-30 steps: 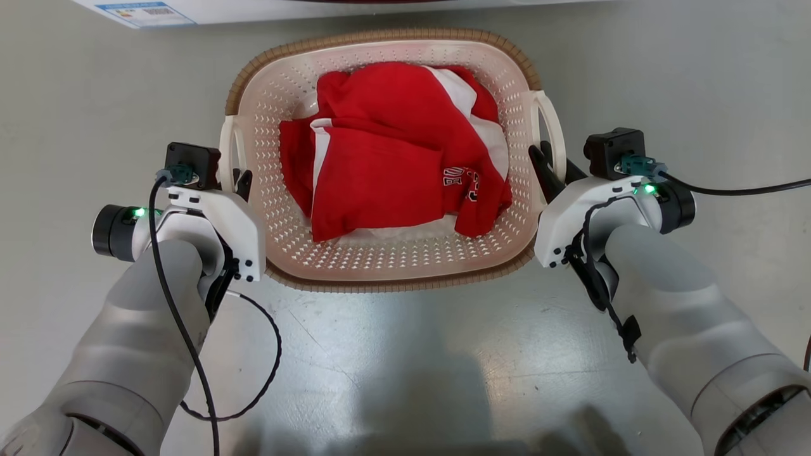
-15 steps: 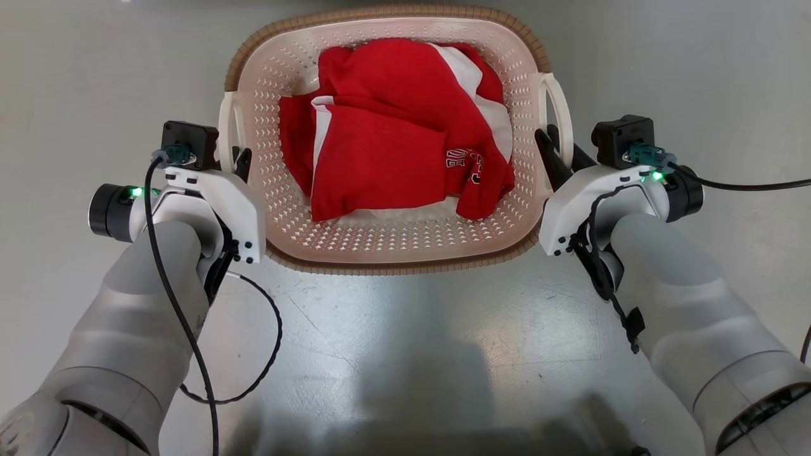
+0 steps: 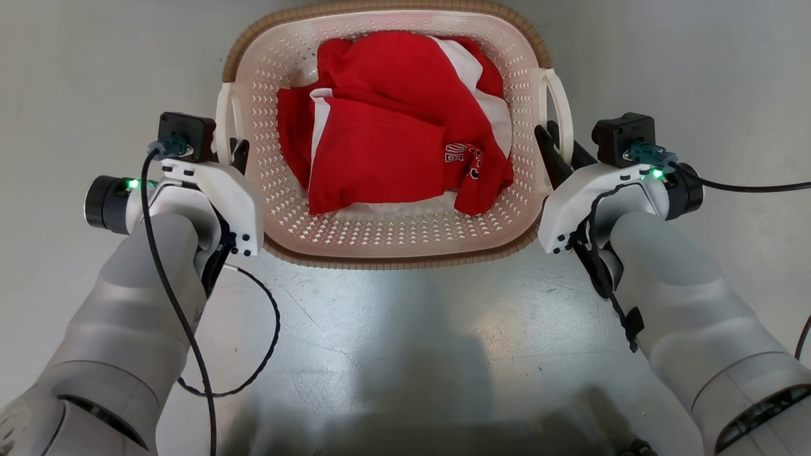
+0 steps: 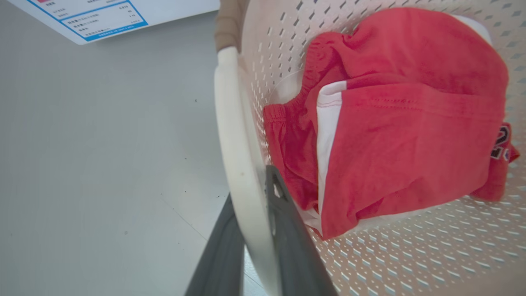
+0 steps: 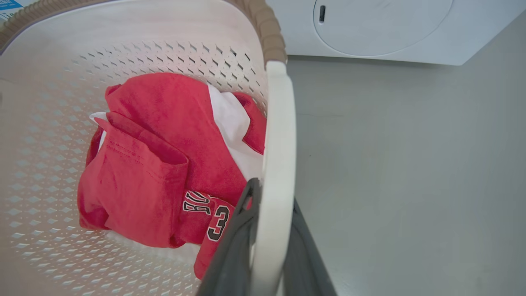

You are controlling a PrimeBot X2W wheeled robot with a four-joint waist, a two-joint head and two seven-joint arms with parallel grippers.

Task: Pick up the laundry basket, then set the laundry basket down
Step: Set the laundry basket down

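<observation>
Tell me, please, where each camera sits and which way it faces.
Head view: on the head, facing down at the laundry basket; both forearms, left gripper and right gripper show.
Left wrist view: on the left wrist, looking along its fingers, clamped on the left handle.
Right wrist view: on the right wrist, along its fingers on the right handle, washer beyond.
Shared: both wrist views see the red garment.

You're looking at a smooth, pale grey floor [image 3: 405, 354], glossy where light pools on it, faintly scuffed. At its far edge stands a white washer [image 5: 382, 28] with a round door, and a blue-bordered label [image 4: 98, 18] sits on a white panel.
</observation>
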